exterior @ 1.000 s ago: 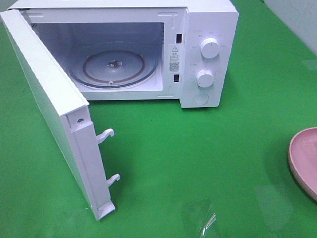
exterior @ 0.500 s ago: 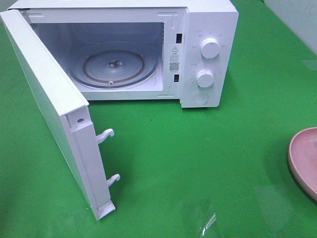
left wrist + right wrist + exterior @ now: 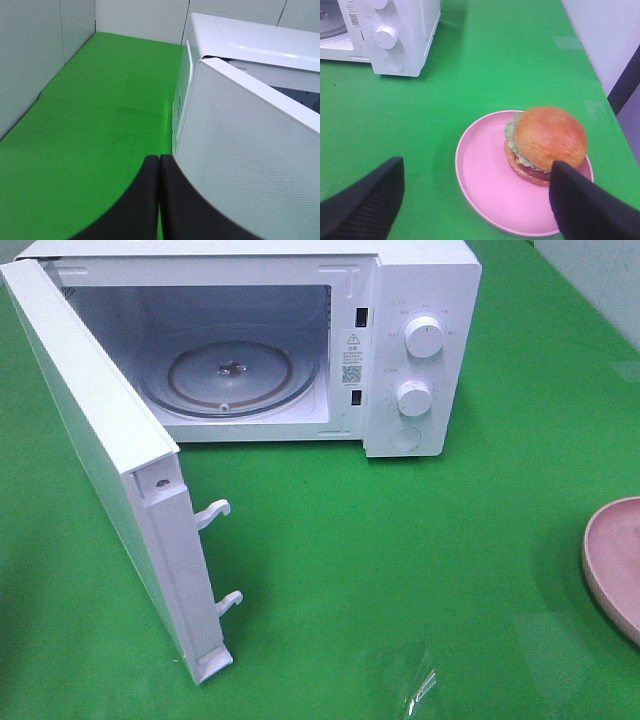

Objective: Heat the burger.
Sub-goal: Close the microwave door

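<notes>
Microwave stands as the landmark on the green surface, its door swung wide toward the camera and its glass turntable bare inside. In the high view neither arm shows, and only an edge of the pink dish enters at the frame's right border, well apart from the microwave's control panel; the burger cannot be seen there. The right wrist view shows the burger sitting on the pink dish, off to one side of it, with the microwave's knobs far beyond. The right end effector has its fingers spread wide, one finger overlapping the burger's lower edge in the picture; whether it touches cannot be told. The left end effector is closed with its fingers pressed together on nothing, just beside the open door's outer face. Bare green surface lies between the microwave's mouth and the dish.
</notes>
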Tool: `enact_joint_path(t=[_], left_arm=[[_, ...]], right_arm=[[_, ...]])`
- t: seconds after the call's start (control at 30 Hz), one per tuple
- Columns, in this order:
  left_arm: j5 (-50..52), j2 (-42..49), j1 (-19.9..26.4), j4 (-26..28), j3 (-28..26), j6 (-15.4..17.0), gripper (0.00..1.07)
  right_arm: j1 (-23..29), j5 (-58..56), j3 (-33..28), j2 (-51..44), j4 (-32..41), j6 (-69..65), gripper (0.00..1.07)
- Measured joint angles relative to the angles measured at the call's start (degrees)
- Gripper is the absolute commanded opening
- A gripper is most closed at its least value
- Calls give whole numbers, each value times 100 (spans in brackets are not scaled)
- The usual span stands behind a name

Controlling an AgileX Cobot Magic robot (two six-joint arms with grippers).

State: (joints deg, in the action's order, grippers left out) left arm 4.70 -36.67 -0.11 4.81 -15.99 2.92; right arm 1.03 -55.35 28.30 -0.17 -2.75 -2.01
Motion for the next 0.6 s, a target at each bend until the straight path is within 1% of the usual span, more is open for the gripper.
enact_joint_path(t=[0.03, 0.07, 0.13, 0.23, 0.27, 0.3, 0.37, 0.4, 0.43, 0.47, 0.5, 0.53, 0.57, 0.6], left_arm=[[567, -172, 0, -23, 241, 0, 0], [567, -172, 0, -23, 241, 0, 0], [1673, -630, 0, -223, 596, 6, 0], [1885, -768, 0, -309, 647, 29, 0], [2160, -1003, 0, -481, 682, 126, 0], [2160, -1003, 0, -481, 682, 126, 0], [2750, -1690, 0, -957, 705, 407, 0], [2750, -1690, 0, -957, 705, 407, 0], [3019, -1988, 0, -1220, 705, 602, 0], [3019, -1988, 0, -1220, 705, 602, 0], [3237, -2206, 0, -1387, 705, 722, 0], [3237, -2206, 0, -1387, 705, 722, 0], [3575, -2521, 0, -1644, 705, 928, 0], [3575, -2521, 0, -1644, 705, 928, 0]], right_arm=[[0, 0, 0, 0, 0, 0, 76], [0, 0, 0, 0, 0, 0, 76], [0, 0, 0, 0, 0, 0, 76], [0, 0, 0, 0, 0, 0, 76], [0, 0, 0, 0, 0, 0, 76], [0, 0, 0, 0, 0, 0, 76], [0, 0, 0, 0, 0, 0, 76], [0, 0, 0, 0, 0, 0, 76], [0, 0, 0, 0, 0, 0, 76], [0, 0, 0, 0, 0, 0, 76], [0, 0, 0, 0, 0, 0, 76], [0, 0, 0, 0, 0, 0, 76], [0, 0, 0, 0, 0, 0, 76], [0, 0, 0, 0, 0, 0, 76]])
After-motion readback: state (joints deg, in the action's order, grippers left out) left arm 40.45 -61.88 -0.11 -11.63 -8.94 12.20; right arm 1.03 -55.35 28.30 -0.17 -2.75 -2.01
